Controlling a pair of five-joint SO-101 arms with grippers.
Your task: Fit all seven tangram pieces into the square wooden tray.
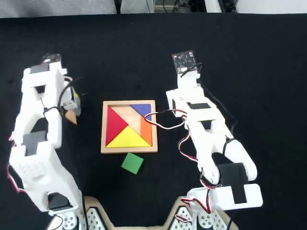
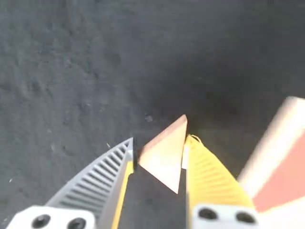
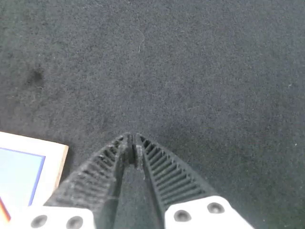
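Square wooden tray (image 1: pixel 129 150) lies flat on the black cloth table (image 1: pixel 144 48), between the two arms.

- In the tray: large red triangle (image 1: pixel 115 124) and large yellow triangle (image 1: pixel 127 138) meet along their slanted edges. A blue piece (image 1: pixel 141 110) sits in one corner, with an orange piece (image 1: pixel 146 127) along the rim next to it.
- A pale patch (image 1: pixel 125 113) sits between the red triangle and the blue piece. Cannot tell whether it is bare tray floor or a wood-coloured piece.
- Green wooden square (image 1: pixel 132 163) lies on the cloth just outside the rim that borders the yellow triangle. It is clear of the tray and not yet fitted.

Left gripper (image 2: pixel 161 140) is beside the tray on the red-triangle side, apart from the rim. Its jaws are closed most of the way and pinch a small pale tan wooden triangle (image 2: pixel 164 155) by its edges. One point sticks out past the fingertips. Judgement: this grip puts the fingers on the edges, so they may get in the way of the piece's neighbours once over the tray.

Right gripper (image 3: pixel 129 140) hangs over bare cloth off the tray's blue corner, fingertips pressed together with nothing between them. Judgement: it is parked there to leave the tray clear for the other arm.

Judgement: the task is roughly half done. The carried triangle is the step in hand and the green square comes after.
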